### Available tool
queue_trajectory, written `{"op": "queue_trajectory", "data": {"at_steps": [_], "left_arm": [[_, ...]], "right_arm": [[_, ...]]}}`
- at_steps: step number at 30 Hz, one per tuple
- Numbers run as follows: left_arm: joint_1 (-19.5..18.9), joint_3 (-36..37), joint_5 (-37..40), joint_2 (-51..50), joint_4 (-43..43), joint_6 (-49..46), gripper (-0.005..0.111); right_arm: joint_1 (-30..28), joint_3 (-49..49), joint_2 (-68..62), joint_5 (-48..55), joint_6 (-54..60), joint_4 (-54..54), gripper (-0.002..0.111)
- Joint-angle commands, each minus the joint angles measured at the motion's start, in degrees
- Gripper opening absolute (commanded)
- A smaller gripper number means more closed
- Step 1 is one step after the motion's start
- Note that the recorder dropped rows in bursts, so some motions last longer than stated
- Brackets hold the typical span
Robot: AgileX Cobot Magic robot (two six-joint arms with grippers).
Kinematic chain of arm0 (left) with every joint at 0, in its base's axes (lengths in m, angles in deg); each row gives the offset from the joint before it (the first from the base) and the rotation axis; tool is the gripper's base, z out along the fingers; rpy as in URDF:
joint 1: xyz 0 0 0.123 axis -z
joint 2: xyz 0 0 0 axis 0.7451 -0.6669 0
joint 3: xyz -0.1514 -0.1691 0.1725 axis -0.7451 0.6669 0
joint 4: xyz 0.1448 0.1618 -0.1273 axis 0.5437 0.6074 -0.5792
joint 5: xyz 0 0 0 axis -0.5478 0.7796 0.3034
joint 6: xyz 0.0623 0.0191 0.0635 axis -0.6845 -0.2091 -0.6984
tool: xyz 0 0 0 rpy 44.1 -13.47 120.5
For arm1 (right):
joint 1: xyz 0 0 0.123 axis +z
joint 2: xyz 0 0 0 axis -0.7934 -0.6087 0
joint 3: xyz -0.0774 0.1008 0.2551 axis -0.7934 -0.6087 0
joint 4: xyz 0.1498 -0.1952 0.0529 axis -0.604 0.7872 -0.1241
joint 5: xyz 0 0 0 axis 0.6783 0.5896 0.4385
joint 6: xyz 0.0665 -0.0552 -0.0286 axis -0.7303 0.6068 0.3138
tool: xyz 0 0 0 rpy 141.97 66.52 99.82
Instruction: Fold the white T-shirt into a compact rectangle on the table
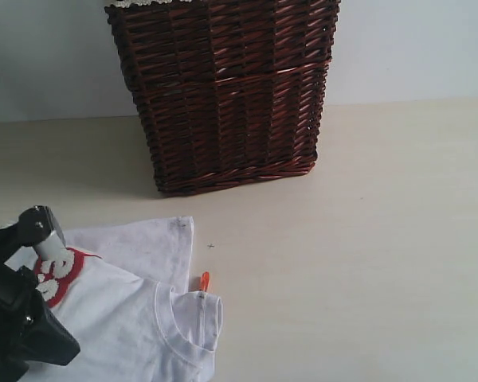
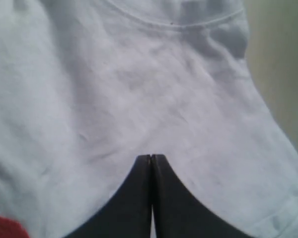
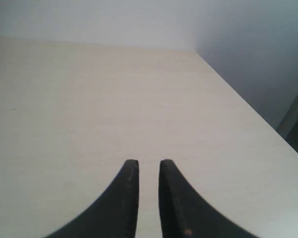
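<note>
White cotton, soft and faintly creased: the white T-shirt (image 1: pixel 135 318) lies on the pale cream desk (image 1: pixel 366 239) at the lower left of the exterior view, well in front of the dark wicker basket (image 1: pixel 223 95) that stands against the pale wall (image 1: pixel 414 48). A red band (image 1: pixel 68 270) with fuzzy white letters shows near the cloth's left side, partly hidden behind the black arm. The ribbed collar (image 1: pixel 179 326) curves along the shirt's right edge, and a small orange neck tag (image 1: pixel 205 281) sticks out just above it. A flap with a stitched hem (image 1: pixel 187 239) lies flat toward the basket.

Seen from the left wrist, the left hand (image 2: pixel 150 158) is clenched, its dark fingers pressed together right over the shirt's rumpled front (image 2: pixel 139 99); no cloth is pinched between them. The right hand (image 3: pixel 148 162) hangs over bare desk (image 3: pixel 89 99), its fingers a narrow gap apart and grasping nothing.
</note>
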Motion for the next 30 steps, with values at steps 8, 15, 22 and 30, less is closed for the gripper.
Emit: {"op": "queue_trajectory", "data": {"at_steps": [8, 15, 22, 30], "left_arm": [[12.3, 0.1, -10.4, -6.6, -3.9, -1.8, 0.0], [19.3, 0.1, -17.9, -9.9, -7.4, -1.7, 0.0], [24.0, -3.6, -20.1, -18.3, -9.1, -1.7, 0.0], [24.6, -7.8, -21.5, -19.0, 2.1, 1.3, 0.0]], "right_arm": [[-0.2, -0.3, 0.4, -0.8, 0.0, 0.0, 0.017], [-0.2, -0.3, 0.4, -0.8, 0.0, 0.0, 0.017], [-0.2, -0.3, 0.4, -0.8, 0.0, 0.0, 0.017], [-0.2, -0.3, 0.4, -0.8, 0.0, 0.0, 0.017]]}}
